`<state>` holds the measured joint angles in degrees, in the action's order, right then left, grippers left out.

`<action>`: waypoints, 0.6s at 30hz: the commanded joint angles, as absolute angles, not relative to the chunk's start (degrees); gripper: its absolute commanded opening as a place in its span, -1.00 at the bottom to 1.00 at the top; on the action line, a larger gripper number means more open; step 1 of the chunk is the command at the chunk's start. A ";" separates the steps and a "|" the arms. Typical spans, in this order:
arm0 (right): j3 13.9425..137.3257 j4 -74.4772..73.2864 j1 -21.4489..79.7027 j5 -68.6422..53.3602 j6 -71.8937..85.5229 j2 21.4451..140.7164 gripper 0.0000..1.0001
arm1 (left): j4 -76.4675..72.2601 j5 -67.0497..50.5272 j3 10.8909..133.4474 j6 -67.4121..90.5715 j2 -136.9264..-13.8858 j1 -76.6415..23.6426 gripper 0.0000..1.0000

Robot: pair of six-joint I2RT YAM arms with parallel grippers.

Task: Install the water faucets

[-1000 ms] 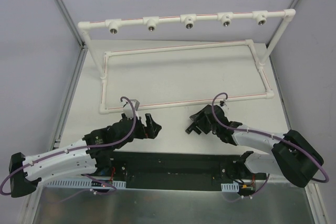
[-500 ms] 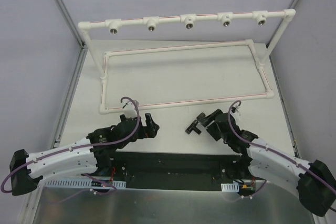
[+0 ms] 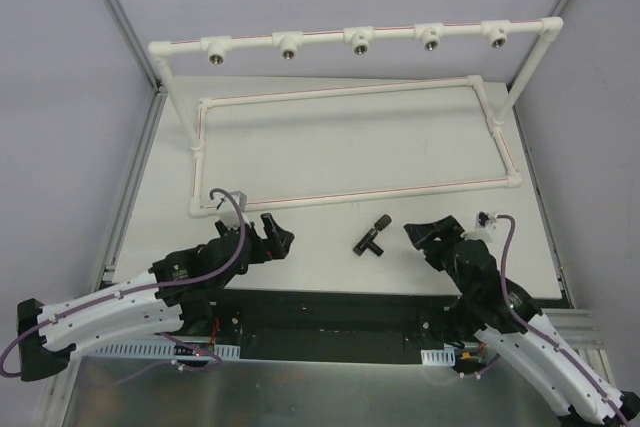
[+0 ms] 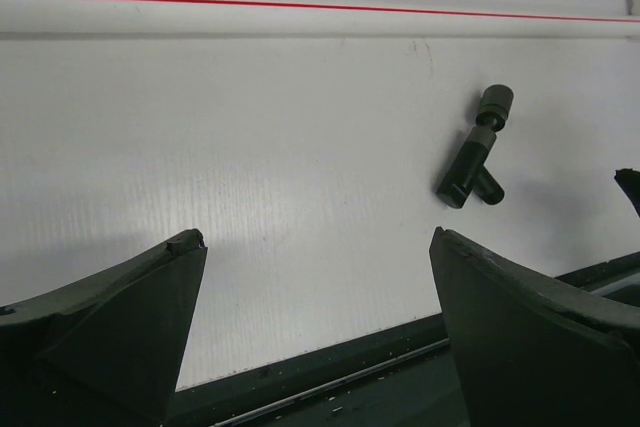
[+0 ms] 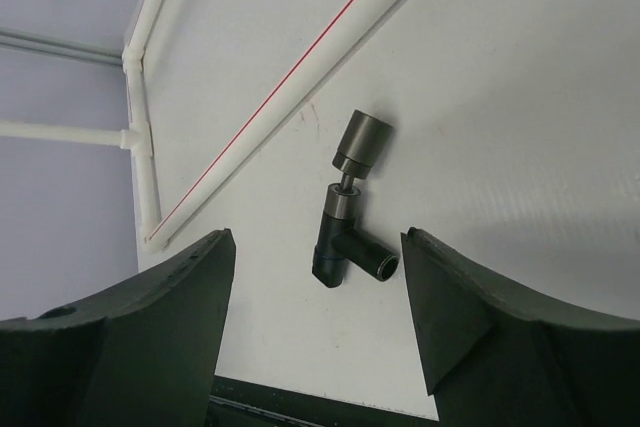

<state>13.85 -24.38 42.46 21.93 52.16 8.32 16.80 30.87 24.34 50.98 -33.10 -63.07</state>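
Observation:
The T-shaped black faucet [image 3: 366, 240] lies flat on the white table between my two grippers. A short stubby black cylinder [image 3: 382, 220] sits at its far end, in line with it. The right wrist view shows the T-shaped part [image 5: 335, 242] and the cylinder [image 5: 361, 140] with a thin neck between them. The left wrist view shows them at upper right [image 4: 466, 165]. My left gripper [image 3: 279, 233] is open and empty, left of the faucet. My right gripper [image 3: 428, 230] is open and empty, just right of it. Nothing lies between the fingers in the left wrist view [image 4: 314, 237] or the right wrist view [image 5: 316, 237].
A white pipe frame stands at the back, its top rail [image 3: 320, 35] carrying several metal-threaded fittings [image 3: 360, 40]. Its rectangular base pipe [image 3: 350, 193] lies on the table just beyond the faucet. A black strip [image 3: 330, 312] runs along the near table edge.
My right gripper was over the faucet a second ago; it has since drawn back to the right, leaving the faucet lying on the table. My left gripper has pulled slightly left.

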 commanded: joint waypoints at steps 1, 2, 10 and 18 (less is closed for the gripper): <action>20.90 -36.72 42.28 27.77 49.66 4.05 0.49 | 19.85 35.06 23.38 50.63 -28.22 -63.81 0.98; 22.22 -38.57 42.36 28.38 49.48 3.61 0.50 | 20.56 35.68 23.38 50.71 -26.99 -63.81 0.98; 27.86 -46.76 42.28 32.34 50.45 0.88 0.52 | 22.23 35.86 22.41 51.06 -22.68 -63.81 0.98; 27.60 -47.64 42.36 33.57 52.21 0.88 0.52 | 23.81 35.95 22.94 51.59 -23.03 -63.81 0.98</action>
